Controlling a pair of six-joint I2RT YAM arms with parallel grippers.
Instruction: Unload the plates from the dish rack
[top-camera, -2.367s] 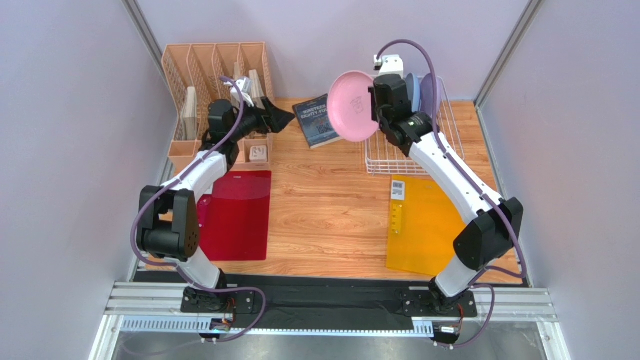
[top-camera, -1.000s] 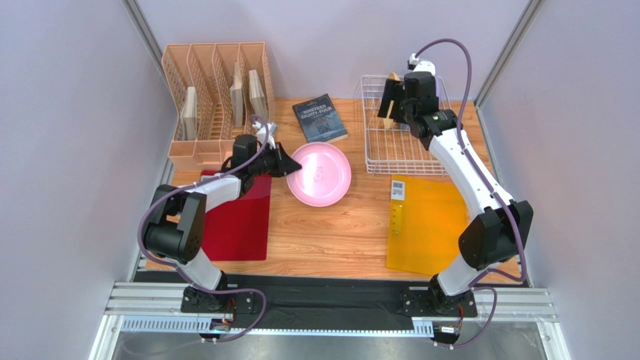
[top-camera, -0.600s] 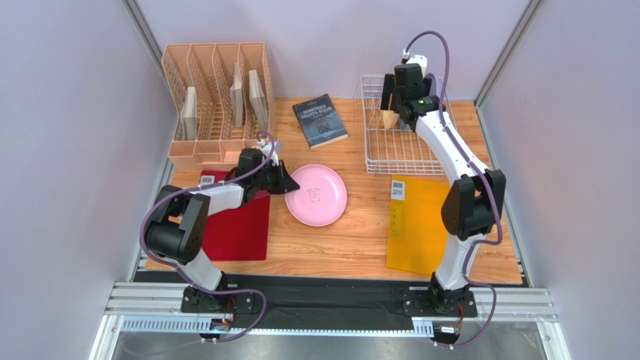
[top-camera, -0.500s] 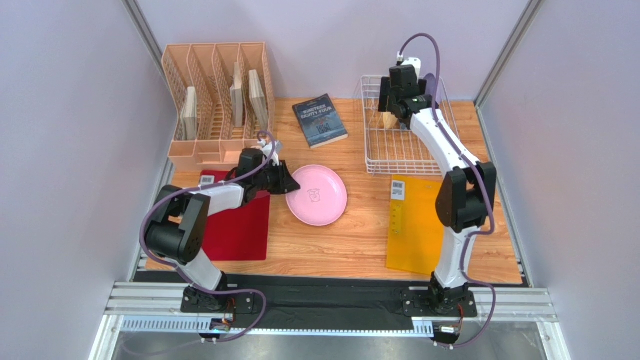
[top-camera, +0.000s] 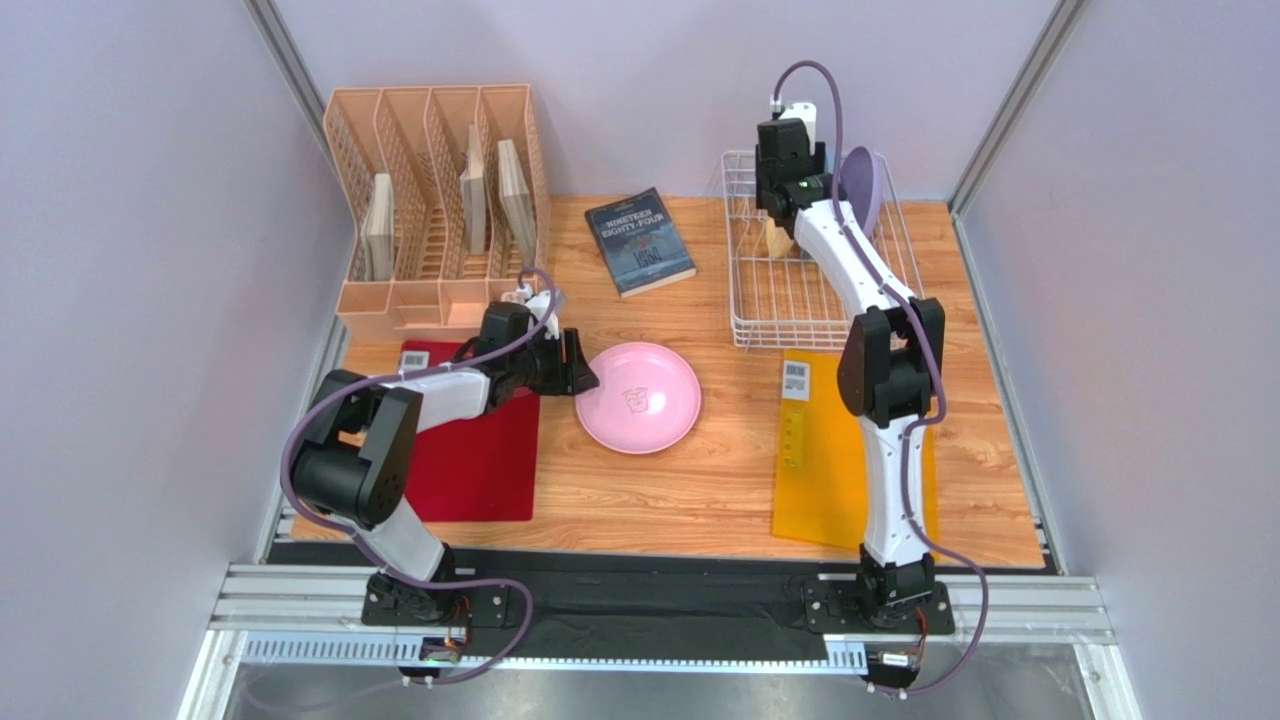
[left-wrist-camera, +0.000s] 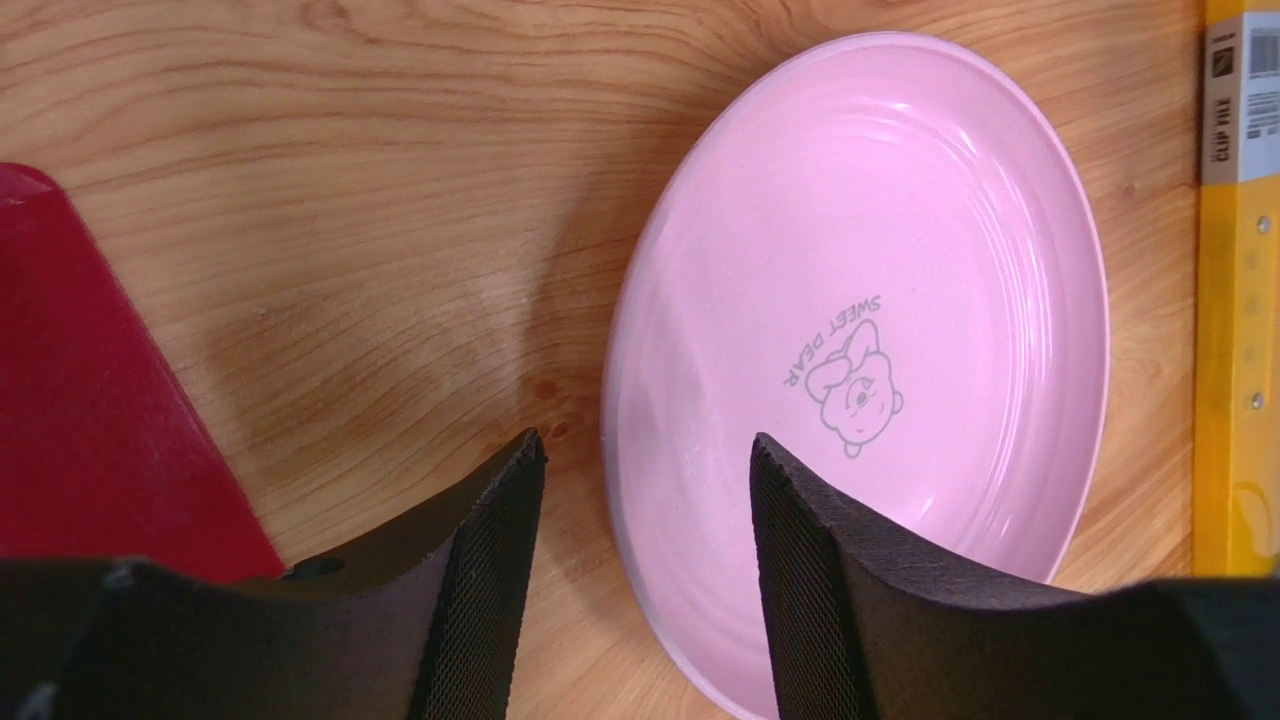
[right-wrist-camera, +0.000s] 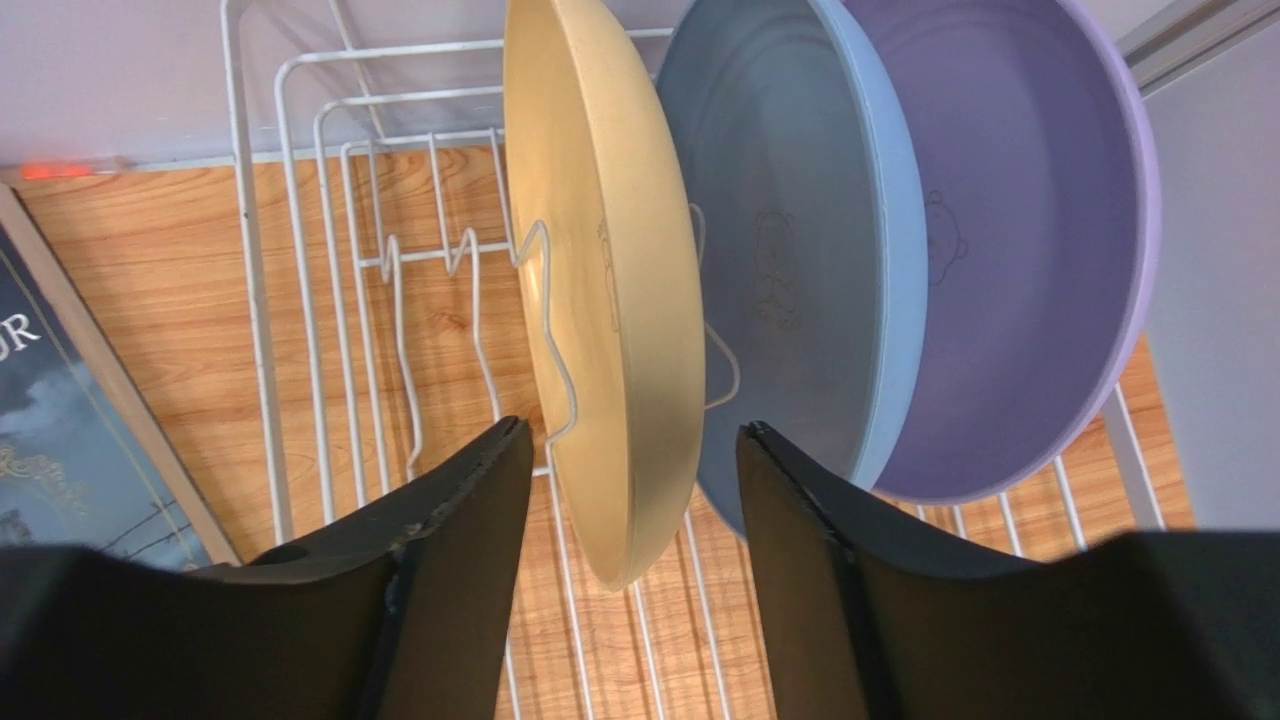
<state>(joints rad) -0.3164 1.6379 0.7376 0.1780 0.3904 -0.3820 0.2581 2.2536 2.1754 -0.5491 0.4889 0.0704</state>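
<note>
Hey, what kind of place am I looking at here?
Probably a robot test booth, not a kitchen: two arms bolted at a wooden table, plain walls close around, and a dish rack sharing it with a file organiser and a book.

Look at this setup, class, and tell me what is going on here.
The dish rack is being unloaded. The pink plate lies flat on the table, the open left gripper straddling its rim. The open right gripper brackets the upright cream-tan plate in the rack, beside the light blue plate and lavender plate.
</note>
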